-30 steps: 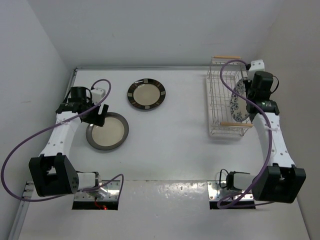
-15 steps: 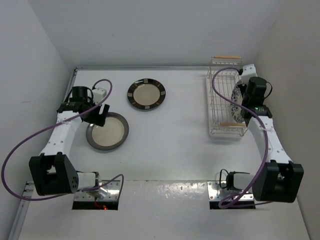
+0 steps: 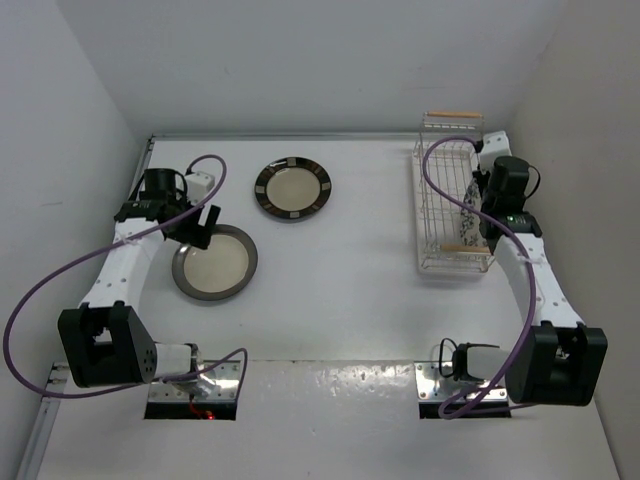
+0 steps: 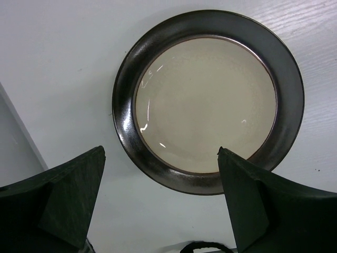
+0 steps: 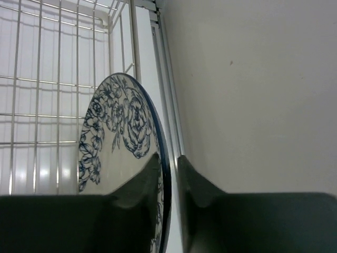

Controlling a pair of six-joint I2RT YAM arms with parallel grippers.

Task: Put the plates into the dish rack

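On my right wrist feed, the right gripper (image 5: pixel 168 158) is opening around the rim of the floral plate (image 5: pixel 118 134), one finger (image 5: pixel 139 182) by the patterned face and the other by the back. The plate stands on edge, nearly upright, inside the rack (image 5: pixel 58 79). The rack's wire floor and side show past the patterned face, and the pale wall (image 5: pixel 253 95) is close behind the plate's back.

From above, the right gripper (image 3: pixel 482 205) is over the rack (image 3: pixel 428 200), which sits at the far right of the table (image 3: pixel 350 290). The floral plate (image 3: pixel 468 215) shows edge-on in the rack's nearer half, toward its right long side. I cannot tell whether its lower edge touches the wires.

The left gripper (image 4: pixel 161 152) is spread wide and holds nothing. Its two dark fingers (image 4: pixel 79 195) frame the near part of the brown-rim plate (image 4: pixel 208 100), which lies flat below them. From above, the left gripper (image 3: pixel 200 225) hangs over the far left edge of the brown-rim plate (image 3: pixel 215 262). It does not touch the plate.

The block-rim plate (image 3: pixel 293 189) lies flat further back, near the middle of the table, apart from both grippers and well apart from the rack.
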